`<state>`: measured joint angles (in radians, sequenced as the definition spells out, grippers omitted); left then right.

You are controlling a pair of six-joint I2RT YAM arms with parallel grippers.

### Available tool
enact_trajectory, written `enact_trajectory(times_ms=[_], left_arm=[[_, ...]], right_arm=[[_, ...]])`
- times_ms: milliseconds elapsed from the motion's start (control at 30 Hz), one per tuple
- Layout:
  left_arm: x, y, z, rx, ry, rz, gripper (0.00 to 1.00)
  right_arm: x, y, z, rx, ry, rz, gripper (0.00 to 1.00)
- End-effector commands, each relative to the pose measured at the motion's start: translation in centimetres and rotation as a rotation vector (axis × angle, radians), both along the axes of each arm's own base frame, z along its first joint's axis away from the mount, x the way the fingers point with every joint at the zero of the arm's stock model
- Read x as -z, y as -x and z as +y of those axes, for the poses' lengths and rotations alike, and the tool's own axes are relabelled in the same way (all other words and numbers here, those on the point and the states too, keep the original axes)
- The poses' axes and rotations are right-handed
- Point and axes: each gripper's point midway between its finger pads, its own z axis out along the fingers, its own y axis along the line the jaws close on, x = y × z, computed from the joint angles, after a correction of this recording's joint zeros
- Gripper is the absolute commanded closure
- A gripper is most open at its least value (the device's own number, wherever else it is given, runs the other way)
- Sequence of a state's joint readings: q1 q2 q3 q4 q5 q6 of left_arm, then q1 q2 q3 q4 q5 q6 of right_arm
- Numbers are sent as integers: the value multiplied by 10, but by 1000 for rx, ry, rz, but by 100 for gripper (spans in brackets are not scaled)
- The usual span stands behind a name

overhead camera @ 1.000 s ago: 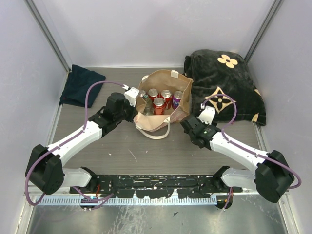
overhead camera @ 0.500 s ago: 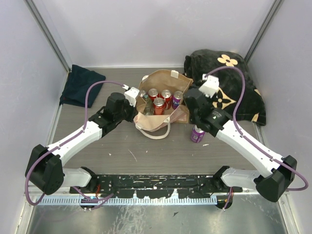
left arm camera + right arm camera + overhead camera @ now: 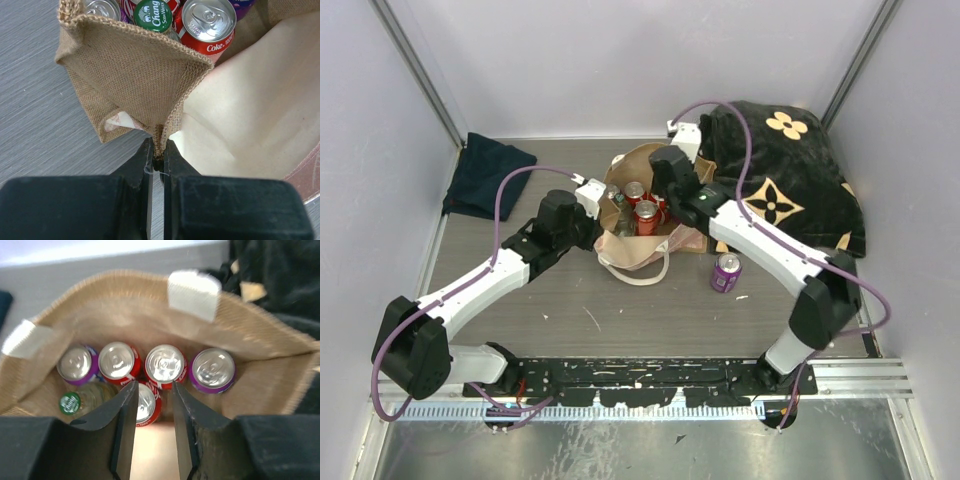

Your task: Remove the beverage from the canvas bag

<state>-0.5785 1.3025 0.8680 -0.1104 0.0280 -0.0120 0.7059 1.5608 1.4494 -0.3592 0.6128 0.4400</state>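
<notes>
Grey table (image 3: 570,300), left claw (image 3: 158,152) clamped on canvas bag (image 3: 135,65), right claw (image 3: 153,386) apart over cans (image 3: 212,369) (bottle (image 3: 70,402) partly hidden)

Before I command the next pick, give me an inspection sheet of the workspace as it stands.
Surface: grey table, a few pale marks.
Job's things: canvas bag upright and open, holding three red cans, two purple cans and a green-capped bottle; loose purple can upright on the table right of the bag.
Clutter: black blanket back right; navy cloth back left.
Grippers: left gripper shut on the bag's rim; right gripper open above the cans.
Cables: purple cable looping off each arm, no snag seen.
Surroundings: pale walls on three sides.
</notes>
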Motion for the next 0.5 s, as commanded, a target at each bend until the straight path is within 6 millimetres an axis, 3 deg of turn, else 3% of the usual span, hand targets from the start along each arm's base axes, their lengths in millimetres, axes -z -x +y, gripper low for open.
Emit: enact_trajectory(times_ms=[0,67,233,467], left_arm=[[30,10,11,-5,-71,79,91],[30,9,11,-5,-71,79,91],[31,10,12,-5,-78,78,92],[34,10,14,-9,-83,80,92]], right_arm=[[21,-4,20,-58,-46,59,61],[41,-9,9,-14,-51,111,52],[86,-11,-34,114,-66,236,45],[117,-9,-56,178,-5,299,22]])
